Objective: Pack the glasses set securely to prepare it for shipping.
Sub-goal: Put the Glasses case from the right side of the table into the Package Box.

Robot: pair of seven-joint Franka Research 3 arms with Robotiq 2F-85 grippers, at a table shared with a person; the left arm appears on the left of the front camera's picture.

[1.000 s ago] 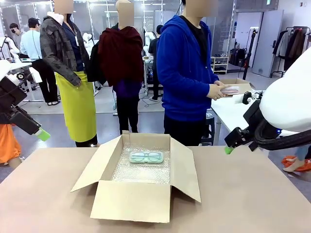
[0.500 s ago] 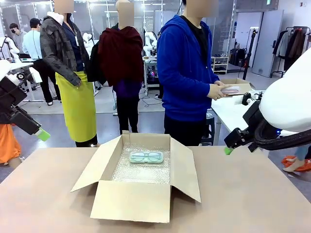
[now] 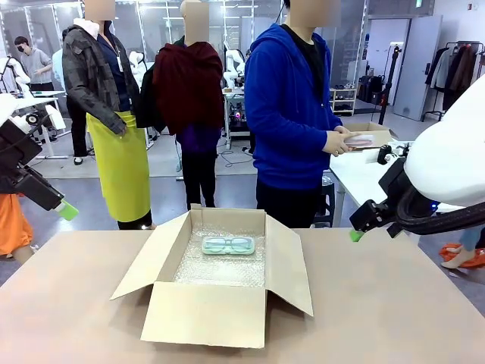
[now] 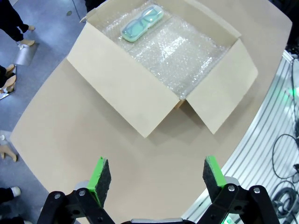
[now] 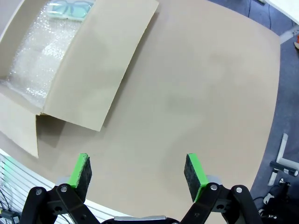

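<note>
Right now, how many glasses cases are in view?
1. The mint-green case lies on the bubble wrap in the open cardboard box, near its far wall. A flat, whitish packet is in the person's hands, beyond the box.

Front camera faces across the tabletop (image 3: pixel 394 303). Wrist cameras look steeply down past the left claw (image 4: pixel 152 173) and right claw (image 5: pixel 138 171) from high up; all views share the cardboard box (image 3: pixel 204 312) beyond.

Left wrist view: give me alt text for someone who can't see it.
An open cardboard box lined with bubble wrap sits on a tan table, with a clear case of mint-green glasses lying flat near one corner inside. The left gripper hangs open and empty above bare tabletop, clear of the box.
</note>
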